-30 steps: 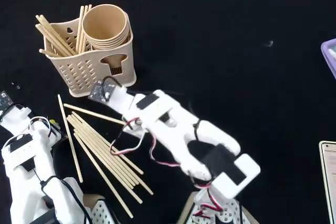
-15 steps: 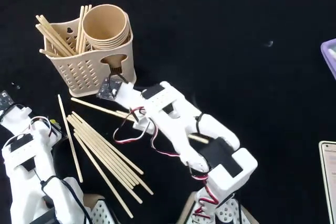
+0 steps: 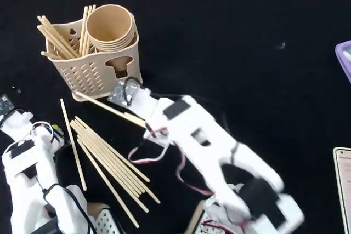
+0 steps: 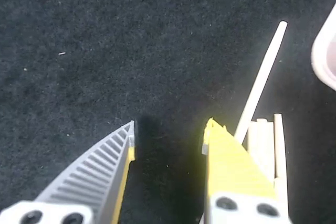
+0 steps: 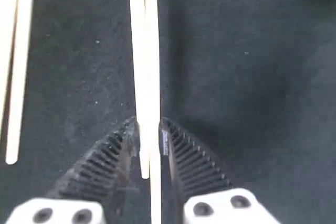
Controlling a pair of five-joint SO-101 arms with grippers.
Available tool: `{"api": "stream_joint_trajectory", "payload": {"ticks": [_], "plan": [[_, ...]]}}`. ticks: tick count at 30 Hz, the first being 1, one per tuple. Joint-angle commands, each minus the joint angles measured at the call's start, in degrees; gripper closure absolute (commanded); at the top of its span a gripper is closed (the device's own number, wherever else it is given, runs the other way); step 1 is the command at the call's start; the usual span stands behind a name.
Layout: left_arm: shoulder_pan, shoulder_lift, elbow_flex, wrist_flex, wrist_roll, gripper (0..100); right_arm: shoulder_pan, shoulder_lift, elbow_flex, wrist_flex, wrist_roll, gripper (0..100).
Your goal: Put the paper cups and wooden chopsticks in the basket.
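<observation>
Fixed overhead view, wrist views close over the table (image 3: pixel 263 80)

- No legible text, number or sign is showing in any view.
- White sheet (image 3: pixel 344 184) at the right edge of the table (image 3: pixel 247 53) is carrying faint pinkish marks, too small to read.
- Basket (image 3: pixel 82 76) wall and paper cups (image 3: pixel 108 24) are presenting plain, unprinted faces.
</observation>
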Motion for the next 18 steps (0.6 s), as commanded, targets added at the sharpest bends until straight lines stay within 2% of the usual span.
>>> {"api": "stream_joint_trajectory", "payload": {"ticks": [1,4,8,11,15,18], "plan": [[0.3,-1.2,-1.2,-0.9,0.0,78,0.8,-16.0,3.8,0.8,-0.5,98.8],[0.2,-1.2,-1.2,-0.9,0.0,78,-0.4,-24.7,3.9,6.4,-0.5,98.8],[0.2,-1.2,-1.2,-0.9,0.0,78,-5.9,-36.1,0.1,14.1,-0.8,98.8],[0.2,-1.2,-1.2,-0.9,0.0,78,-9.7,-42.8,-6.1,17.1,-4.2,98.8],[0.2,-1.2,-1.2,-0.9,0.0,78,-11.1,-45.4,-17.5,15.6,-9.1,98.8],[0.2,-1.2,-1.1,-0.9,0.0,78,-11.0,-43.9,-22.0,6.8,-14.0,98.8]]}}
